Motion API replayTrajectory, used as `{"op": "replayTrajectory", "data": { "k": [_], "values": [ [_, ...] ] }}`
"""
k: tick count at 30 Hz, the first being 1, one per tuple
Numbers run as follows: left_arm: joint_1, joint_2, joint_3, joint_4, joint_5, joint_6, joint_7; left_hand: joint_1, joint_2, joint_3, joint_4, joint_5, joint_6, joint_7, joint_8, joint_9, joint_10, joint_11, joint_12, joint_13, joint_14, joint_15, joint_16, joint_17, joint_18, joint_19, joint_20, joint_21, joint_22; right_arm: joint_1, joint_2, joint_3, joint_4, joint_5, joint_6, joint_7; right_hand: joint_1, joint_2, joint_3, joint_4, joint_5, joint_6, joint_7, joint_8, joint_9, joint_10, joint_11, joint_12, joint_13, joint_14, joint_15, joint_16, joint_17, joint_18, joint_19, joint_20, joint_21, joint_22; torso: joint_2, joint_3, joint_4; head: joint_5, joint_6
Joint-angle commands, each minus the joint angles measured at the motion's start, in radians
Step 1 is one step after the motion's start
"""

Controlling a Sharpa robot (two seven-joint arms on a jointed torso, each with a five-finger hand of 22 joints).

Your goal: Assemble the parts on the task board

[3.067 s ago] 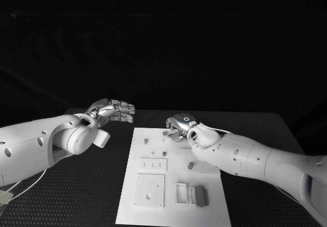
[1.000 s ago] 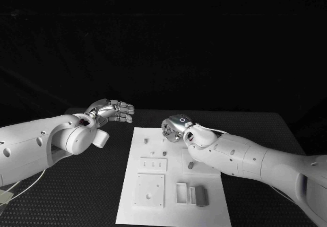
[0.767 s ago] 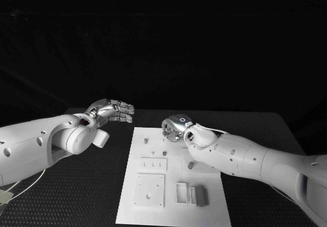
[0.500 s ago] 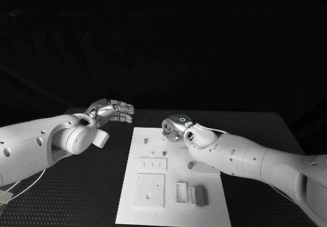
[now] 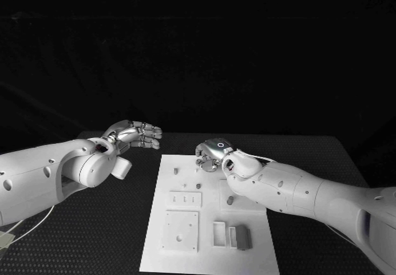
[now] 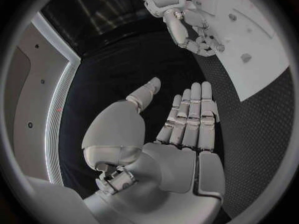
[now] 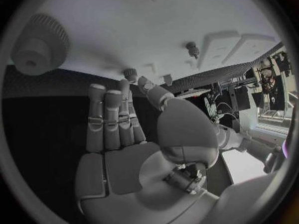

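Right hand [image 5: 213,155] hovers w/ a small knob between thumb and fingertip, over the task board [image 5: 208,252] at its 12 o'clock end. Left hand [image 5: 134,134] (at the board's 10 o'clock) is empty, fingers apart. No writing to read.

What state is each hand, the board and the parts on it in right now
left hand: open, empty, held over the black table beside the board.
right hand: part open, a small knob between thumb and fingertip, over the board's far end.
task board: flat on the table.
gear: lying on the board, untouched.
small pegs: standing in the board.
grey block: sitting in its recess at the board's near end.
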Motion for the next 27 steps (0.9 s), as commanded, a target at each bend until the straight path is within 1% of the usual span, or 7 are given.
{"op": "replayTrajectory", "data": {
  "k": [1,7,11,16,19,22,27],
  "values": [
    [0.002,0.001,0.001,0.001,0.004,0.007,0.006,-0.002,-0.007,0.000,0.008,-0.004,-0.008,0.028,-0.003,0.000,-0.004,-0.001,-0.006,-0.002,0.000,0.005,-0.007,0.001,0.013,-0.008,-0.001,-0.006,0.002,0.000,-0.001,0.000,-0.001,0.009,-0.010,-0.001,0.000,-0.015,0.000,0.008,0.001,-0.009,0.002,-0.006,-0.002,-0.001,0.005,-0.007,0.002,-0.003,0.005,0.002,0.001,0.060,-0.003,-0.001,0.002,0.017,0.000,0.0005,0.0006,0.000,0.000],
    [0.002,0.001,0.001,0.001,0.004,0.009,0.007,-0.001,-0.007,0.000,0.008,-0.004,-0.009,0.028,-0.003,0.001,-0.005,-0.001,-0.006,-0.002,0.000,0.005,-0.008,0.002,0.013,-0.008,-0.001,-0.006,0.002,0.000,-0.008,0.000,0.003,0.010,-0.029,0.003,0.002,-0.016,0.001,0.011,0.001,-0.011,0.003,-0.007,-0.003,0.000,0.005,-0.009,0.003,-0.003,0.005,0.002,0.001,0.060,-0.003,-0.001,0.002,0.017,0.000,-0.0001,0.0010,0.001,0.000],
    [0.002,0.000,0.001,0.000,0.004,0.008,0.008,-0.001,-0.006,0.000,0.008,-0.004,-0.009,0.028,-0.003,0.001,-0.005,-0.001,-0.005,-0.002,0.000,0.005,-0.008,0.002,0.013,-0.008,-0.001,-0.006,0.002,0.000,-0.029,0.002,0.017,0.043,-0.033,0.009,0.010,-0.017,0.004,0.009,0.001,-0.012,0.003,-0.008,-0.002,0.001,0.005,-0.010,0.005,-0.003,0.005,0.003,0.001,0.060,-0.002,-0.002,0.002,0.017,-0.001,0.0013,0.0001,0.004,0.002],
    [0.002,-0.007,0.001,-0.004,0.004,0.008,0.011,-0.001,-0.007,0.000,0.008,-0.004,-0.008,0.027,-0.003,0.001,-0.005,-0.001,-0.005,-0.002,0.000,0.005,-0.008,0.002,0.013,-0.008,-0.001,-0.006,0.002,0.012,-0.073,0.023,0.075,0.108,0.001,0.020,0.023,-0.024,0.007,0.001,0.001,-0.026,0.010,-0.016,-0.003,-0.010,0.012,-0.036,-0.010,-0.004,0.012,-0.001,-0.001,0.060,-0.005,-0.002,0.000,0.017,-0.003,0.0010,-0.0044,0.006,0.007],
    [0.002,-0.008,0.001,-0.007,0.004,0.009,0.012,-0.001,-0.007,0.000,0.008,-0.004,-0.007,0.027,-0.001,0.001,-0.006,0.001,-0.005,-0.002,0.000,0.005,-0.009,0.003,0.013,-0.008,-0.001,-0.006,0.002,0.033,-0.099,0.035,0.098,0.193,0.044,0.058,0.028,-0.027,0.007,-0.005,0.001,-0.036,0.013,-0.021,-0.003,-0.011,0.016,-0.052,-0.023,-0.005,0.015,-0.003,-0.002,0.060,-0.008,-0.001,-0.001,0.017,-0.004,0.0019,-0.0065,0.005,0.012],
    [0.002,-0.012,0.001,-0.004,0.004,0.017,0.013,-0.001,-0.007,0.000,0.009,-0.004,-0.003,0.026,0.001,0.002,-0.007,0.004,-0.005,-0.003,0.001,0.005,-0.009,0.004,0.013,-0.009,-0.001,-0.006,0.002,0.059,-0.140,0.039,0.133,0.257,0.102,0.095,0.013,-0.048,-0.003,-0.006,0.001,-0.041,0.021,-0.024,-0.002,-0.037,0.026,-0.089,-0.054,-0.022,0.026,-0.014,-0.007,0.058,-0.025,0.007,-0.011,0.016,-0.006,0.0017,-0.0096,0.006,0.017],
    [0.002,-0.018,0.001,-0.006,0.000,0.030,0.010,-0.002,-0.004,0.000,0.012,-0.004,0.007,0.024,0.007,0.005,0.006,0.005,0.002,0.001,0.002,0.005,-0.011,0.007,0.014,-0.009,0.000,-0.006,0.003,0.087,-0.193,0.055,0.161,0.340,0.186,0.140,-0.012,-0.054,-0.016,-0.006,0.001,-0.055,0.019,-0.027,0.000,-0.114,0.060,-0.181,-0.138,-0.063,0.058,-0.036,-0.014,0.054,-0.067,0.022,-0.035,0.012,-0.010,0.0022,-0.0156,0.010,0.022]
  ]
}}
